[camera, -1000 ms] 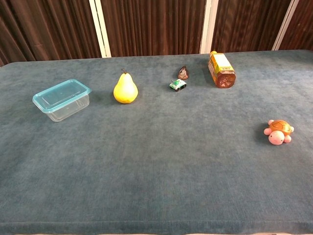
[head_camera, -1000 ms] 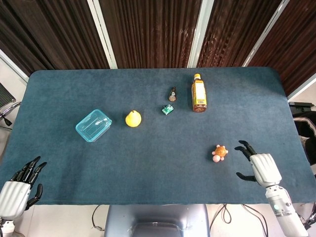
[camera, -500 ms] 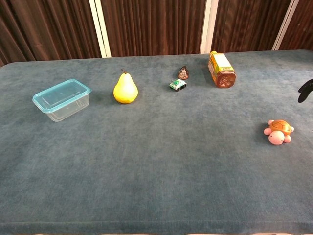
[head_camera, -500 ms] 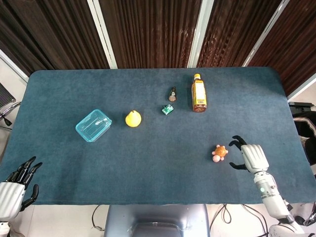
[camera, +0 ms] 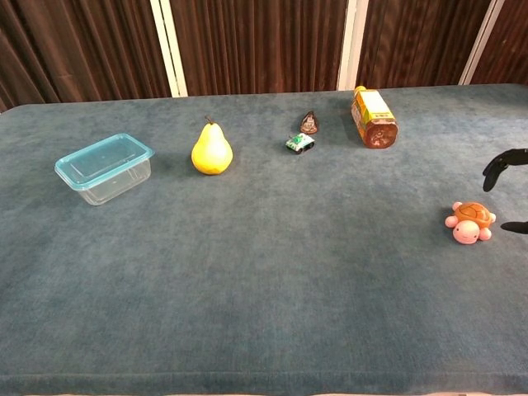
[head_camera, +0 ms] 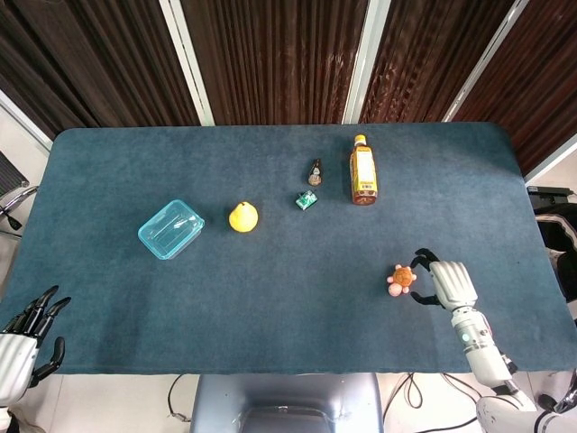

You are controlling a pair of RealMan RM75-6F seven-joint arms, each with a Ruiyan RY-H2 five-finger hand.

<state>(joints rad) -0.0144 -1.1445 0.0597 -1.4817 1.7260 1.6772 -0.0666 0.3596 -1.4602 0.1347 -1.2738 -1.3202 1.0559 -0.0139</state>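
Note:
A small pink and orange toy turtle (head_camera: 400, 279) (camera: 469, 222) sits on the blue table (head_camera: 288, 298) at the right. My right hand (head_camera: 444, 282) (camera: 505, 190) hovers just right of it, fingers spread and curved toward it, holding nothing. In the chest view only its dark fingertips show at the right edge. My left hand (head_camera: 22, 338) hangs off the table's near left corner, fingers apart and empty.
A clear teal-rimmed box (head_camera: 170, 228) and a yellow pear (head_camera: 242, 216) stand at the left middle. Further back are a small green toy car (head_camera: 306, 200), a small dark cone-shaped item (head_camera: 315, 171) and an amber bottle (head_camera: 363, 171) lying on its side.
My right hand has moved left toward the turtle and now sits close beside it. My left hand has barely moved.

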